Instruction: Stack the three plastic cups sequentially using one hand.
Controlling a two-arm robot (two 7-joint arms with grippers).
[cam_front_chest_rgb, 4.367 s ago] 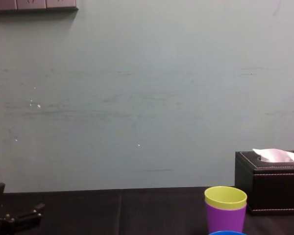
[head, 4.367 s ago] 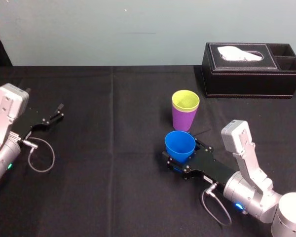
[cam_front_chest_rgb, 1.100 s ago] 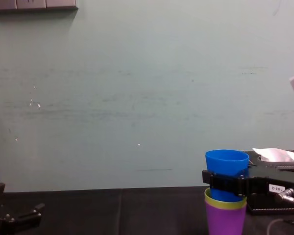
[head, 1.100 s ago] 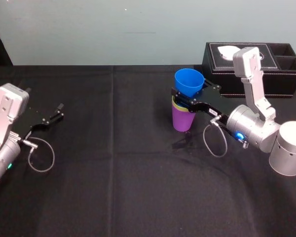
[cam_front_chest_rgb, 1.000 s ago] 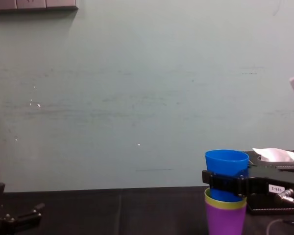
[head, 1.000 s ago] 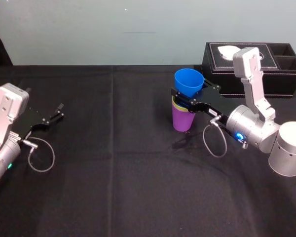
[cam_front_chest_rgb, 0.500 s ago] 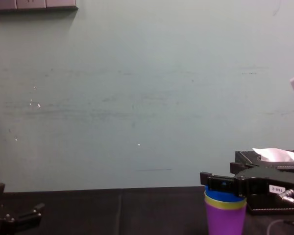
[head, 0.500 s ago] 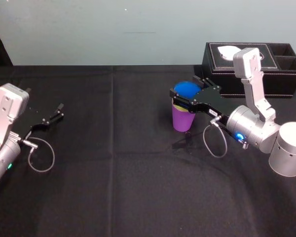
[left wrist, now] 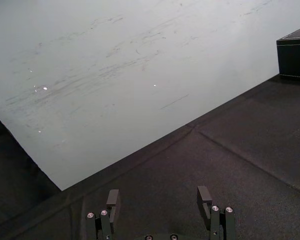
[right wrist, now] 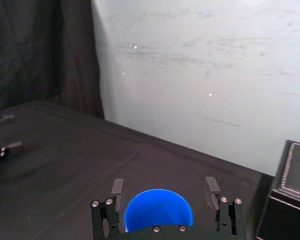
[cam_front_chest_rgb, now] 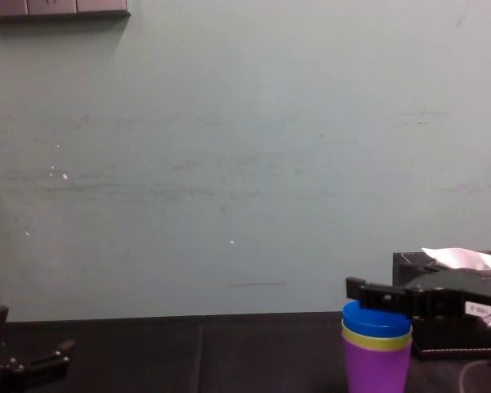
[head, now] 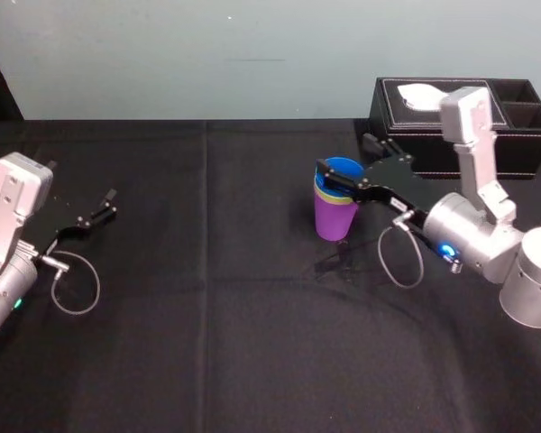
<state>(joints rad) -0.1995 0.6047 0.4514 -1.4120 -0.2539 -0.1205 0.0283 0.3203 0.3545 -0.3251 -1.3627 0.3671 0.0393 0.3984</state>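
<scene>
your right gripper (right wrist: pixel 164 186) has its jaws spread wide on either side of the blue cup (head: pixel 344 170), which sits nested in the yellow-green cup (cam_front_chest_rgb: pixel 376 339) and purple cup (cam_front_chest_rgb: pixel 376 368) on the worktop (head: pixel 207 316), near the tissue box (head: pixel 523 149). if you back out low or off-line, a finger can catch the blue rim and tip the stack. the left gripper (left wrist: pixel 158 196) sits parked at far left, jaws apart.

— Stack?
— Upright, right of centre on worktop (head: pixel 207 316): purple cup (head: pixel 332 219) lowest, yellow-green cup (head: pixel 329 198) a thin band, blue cup (head: pixel 343 169) nested topmost.
— Right gripper (head: pixel 344 154)?
— Level with blue rim, fingers (right wrist: pixel 117 187) spread, apart from it.
</scene>
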